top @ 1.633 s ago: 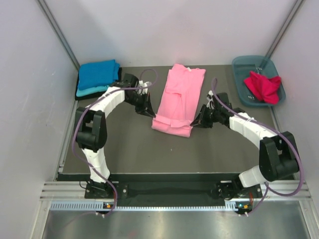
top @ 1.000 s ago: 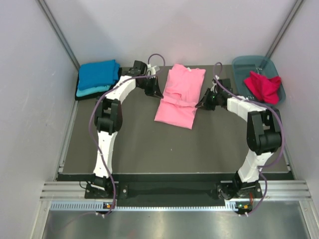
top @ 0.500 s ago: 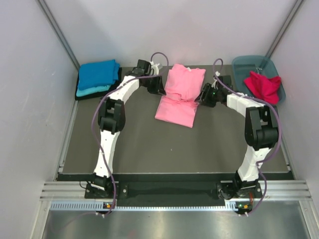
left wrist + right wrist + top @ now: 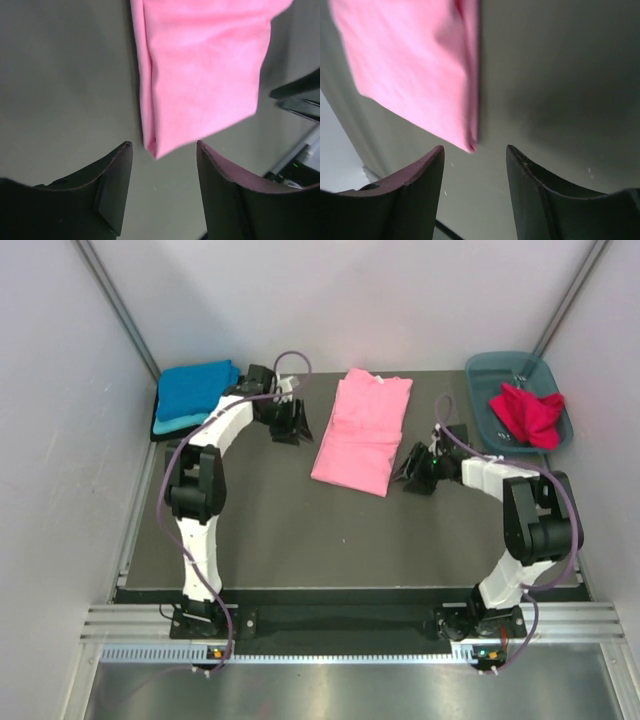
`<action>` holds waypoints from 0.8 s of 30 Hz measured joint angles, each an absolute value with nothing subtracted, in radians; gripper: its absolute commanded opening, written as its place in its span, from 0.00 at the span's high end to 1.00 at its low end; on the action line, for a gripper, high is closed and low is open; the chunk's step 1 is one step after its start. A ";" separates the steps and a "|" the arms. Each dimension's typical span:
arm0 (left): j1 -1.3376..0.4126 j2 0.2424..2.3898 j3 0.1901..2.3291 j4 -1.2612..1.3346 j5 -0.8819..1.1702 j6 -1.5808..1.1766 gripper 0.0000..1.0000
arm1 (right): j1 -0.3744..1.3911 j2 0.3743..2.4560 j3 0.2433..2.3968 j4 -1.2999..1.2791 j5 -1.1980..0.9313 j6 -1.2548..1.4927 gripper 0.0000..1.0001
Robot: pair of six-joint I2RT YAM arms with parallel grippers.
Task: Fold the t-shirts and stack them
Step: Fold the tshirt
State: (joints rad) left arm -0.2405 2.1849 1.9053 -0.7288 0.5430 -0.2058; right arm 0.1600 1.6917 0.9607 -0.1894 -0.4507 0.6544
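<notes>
Pink t-shirt (image 4: 360, 430): it lies in the middle of the desk (image 4: 260, 530) as a narrow strip, with its near end already folded up over the middle and its collar end towards the far wall.
Left pincer (image 4: 292, 426): spread wide and holding nothing, just beside the strip's left edge. On its wrist view a corner of the cloth sits right at the gap between the fingers.
Right pincer (image 4: 412, 470): also wide and empty, near the strip's near-right corner but clear of the cloth.
Done pile: the blue t-shirt (image 4: 198, 388) tops a turquoise t-shirt (image 4: 178, 423) at the far-left corner.
Waiting: the crimson t-shirt (image 4: 527, 412) is crumpled in the tub (image 4: 512, 364) at the far right.
Step in hand: I judge it to be the next cross fold, near folded edge over to the collar.
How I do it well: I bring both pincers down on the two near corners together and pinch every layer. I lift low, carry both sides at one pace, then lay edge on edge.
Risk: catching only the top layer would probably open the strip, and uneven travel would probably skew the fold.
</notes>
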 measured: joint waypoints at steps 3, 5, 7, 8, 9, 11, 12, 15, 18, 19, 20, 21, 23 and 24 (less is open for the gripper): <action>-0.211 2.125 1.755 -0.745 0.631 -0.231 0.42 | 0.173 1.694 0.887 -0.198 -0.472 0.686 0.50; -0.203 2.124 1.672 -0.752 0.677 -0.251 0.42 | 0.184 1.706 0.870 -0.200 -0.492 0.709 0.50; -0.205 2.138 1.613 -0.760 0.708 -0.271 0.41 | 0.195 1.718 0.871 -0.179 -0.508 0.730 0.51; -0.207 2.147 1.592 -0.765 0.724 -0.285 0.41 | 0.201 1.726 0.873 -0.170 -0.515 0.738 0.51; -0.210 2.157 1.581 -0.768 0.739 -0.297 0.41 | 0.205 1.737 0.878 -0.161 -0.525 0.747 0.51; -0.214 2.177 1.579 -0.764 0.762 -0.319 0.41 | 0.215 1.759 0.897 -0.149 -0.537 0.765 0.51; -0.216 2.181 1.579 -0.760 0.772 -0.327 0.41 | 0.221 1.775 0.910 -0.139 -0.545 0.774 0.52; -0.219 2.190 1.587 -0.758 0.791 -0.347 0.42 | 0.235 1.806 0.939 -0.125 -0.552 0.791 0.52; -0.219 2.211 1.605 -0.751 0.797 -0.360 0.43 | 0.246 1.830 0.964 -0.113 -0.558 0.805 0.52; -0.219 2.219 1.612 -0.749 0.797 -0.364 0.43 | 0.248 1.835 0.968 -0.111 -0.558 0.807 0.52; -0.219 2.229 1.618 -0.748 0.796 -0.367 0.44 | 0.250 1.838 0.972 -0.110 -0.559 0.809 0.52; -0.219 2.238 1.625 -0.748 0.801 -0.373 0.44 | 0.251 1.840 0.973 -0.112 -0.559 0.809 0.52; -0.219 2.250 1.639 -0.748 0.807 -0.377 0.46 | 0.252 1.840 0.978 -0.119 -0.558 0.805 0.52; -0.219 2.254 1.647 -0.746 0.807 -0.380 0.47 | 0.252 1.840 0.978 -0.120 -0.557 0.804 0.52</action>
